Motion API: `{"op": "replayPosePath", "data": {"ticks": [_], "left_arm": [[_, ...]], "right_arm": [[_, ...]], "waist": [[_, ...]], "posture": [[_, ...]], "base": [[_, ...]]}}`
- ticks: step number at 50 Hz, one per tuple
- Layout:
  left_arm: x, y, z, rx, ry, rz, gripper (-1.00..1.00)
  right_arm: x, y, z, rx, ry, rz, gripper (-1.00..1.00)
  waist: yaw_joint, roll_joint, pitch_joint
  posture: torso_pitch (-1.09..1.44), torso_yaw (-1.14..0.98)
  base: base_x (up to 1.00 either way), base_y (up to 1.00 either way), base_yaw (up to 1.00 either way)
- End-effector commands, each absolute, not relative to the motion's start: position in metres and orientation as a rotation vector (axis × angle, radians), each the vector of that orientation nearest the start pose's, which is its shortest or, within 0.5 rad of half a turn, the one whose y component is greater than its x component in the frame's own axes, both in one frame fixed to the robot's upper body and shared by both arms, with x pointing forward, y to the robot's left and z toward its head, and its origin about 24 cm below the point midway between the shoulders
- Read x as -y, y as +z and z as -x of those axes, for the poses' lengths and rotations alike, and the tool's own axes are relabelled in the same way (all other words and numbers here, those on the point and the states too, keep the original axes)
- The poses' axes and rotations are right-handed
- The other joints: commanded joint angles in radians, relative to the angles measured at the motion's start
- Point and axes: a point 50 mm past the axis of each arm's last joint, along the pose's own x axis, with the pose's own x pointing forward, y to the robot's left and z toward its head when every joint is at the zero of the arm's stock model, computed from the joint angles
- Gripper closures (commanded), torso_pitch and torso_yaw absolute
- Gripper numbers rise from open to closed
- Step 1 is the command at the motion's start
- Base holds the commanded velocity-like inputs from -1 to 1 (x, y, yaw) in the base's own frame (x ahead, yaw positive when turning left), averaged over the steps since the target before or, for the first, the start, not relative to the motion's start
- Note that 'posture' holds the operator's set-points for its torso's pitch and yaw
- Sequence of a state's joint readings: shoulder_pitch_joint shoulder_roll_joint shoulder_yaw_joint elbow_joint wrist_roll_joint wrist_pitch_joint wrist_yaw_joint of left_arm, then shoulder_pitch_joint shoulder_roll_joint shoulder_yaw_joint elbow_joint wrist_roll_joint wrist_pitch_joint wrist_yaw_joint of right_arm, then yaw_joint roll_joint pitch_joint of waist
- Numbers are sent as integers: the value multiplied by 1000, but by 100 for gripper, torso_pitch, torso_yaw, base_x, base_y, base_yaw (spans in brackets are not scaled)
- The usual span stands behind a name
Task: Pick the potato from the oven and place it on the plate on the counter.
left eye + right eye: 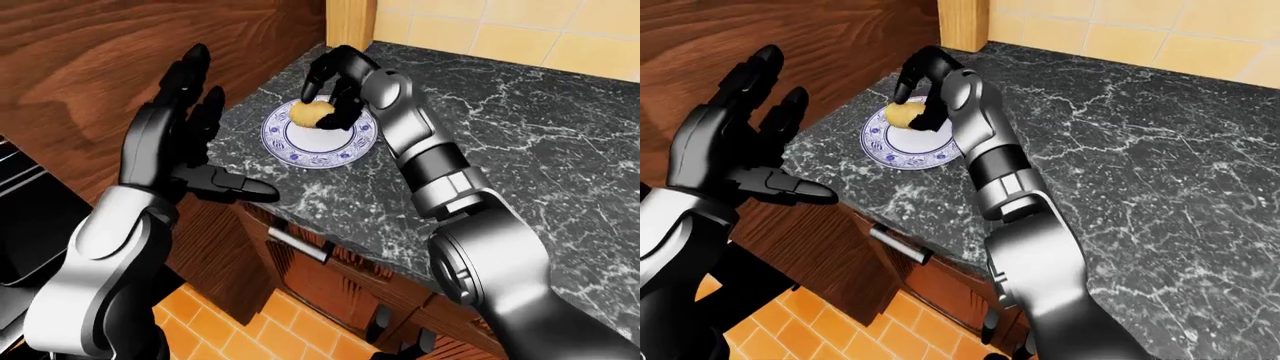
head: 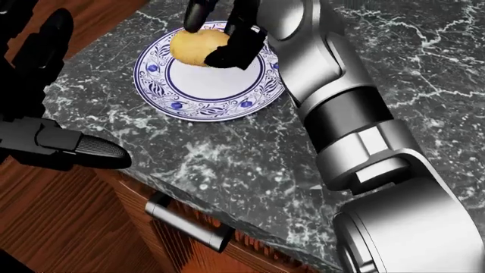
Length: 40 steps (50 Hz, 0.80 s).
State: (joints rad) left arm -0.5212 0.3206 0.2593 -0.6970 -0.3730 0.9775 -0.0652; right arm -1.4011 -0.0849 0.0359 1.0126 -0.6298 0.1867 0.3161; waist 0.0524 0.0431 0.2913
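A yellow-brown potato (image 2: 195, 47) is over the white, blue-patterned plate (image 2: 189, 99) on the dark marble counter; whether it rests on the plate cannot be told. My right hand (image 2: 216, 40) is shut on the potato, black fingers curled round its top and right side. In the left-eye view the same potato (image 1: 309, 112) shows above the plate (image 1: 330, 154). My left hand (image 1: 190, 142) is open, fingers spread, held off the counter's left edge and empty. The oven shows only as a dark edge (image 1: 20, 217) at far left.
The marble counter (image 1: 520, 135) spreads to the right, backed by a tiled wall (image 1: 500, 30). A tall wooden cabinet side (image 1: 100, 60) stands on the left. Below the counter edge is a wooden drawer with a metal handle (image 2: 186, 222). Orange floor tiles (image 1: 240, 330) lie below.
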Motion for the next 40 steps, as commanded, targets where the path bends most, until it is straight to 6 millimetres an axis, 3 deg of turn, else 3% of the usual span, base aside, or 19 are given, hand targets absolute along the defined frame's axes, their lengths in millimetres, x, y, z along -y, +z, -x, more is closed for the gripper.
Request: {"op": "replayPosePath", "data": {"ticks": [1, 8, 14, 22, 31, 40], "left_arm": [[-176, 261, -255, 339, -178, -68, -100], [-176, 261, -255, 340, -177, -69, -100], [-175, 261, -255, 341, -179, -70, -100], [-173, 264, -253, 347, -181, -71, -100], [-172, 267, -252, 350, -182, -74, -100], [-167, 273, -252, 357, -188, -80, -100]], "right_arm": [[50, 300, -414, 245, 306, 905, 38], [54, 299, -414, 230, 293, 932, 33], [57, 310, -411, 243, 283, 933, -6], [59, 318, -408, 253, 279, 940, -28], [80, 341, -392, 293, 239, 937, -29], [112, 345, -363, 313, 192, 931, -34]], "waist": [[-1, 5, -36], [5, 6, -39], [9, 5, -41], [6, 2, -45], [2, -4, -43], [-1, -14, -47]], "posture": [[140, 0], [140, 0], [140, 0], [140, 0], [140, 0], [140, 0]], "base": [[0, 0, 0], [0, 0, 0], [0, 0, 0], [0, 0, 0], [0, 0, 0], [0, 0, 0]]}}
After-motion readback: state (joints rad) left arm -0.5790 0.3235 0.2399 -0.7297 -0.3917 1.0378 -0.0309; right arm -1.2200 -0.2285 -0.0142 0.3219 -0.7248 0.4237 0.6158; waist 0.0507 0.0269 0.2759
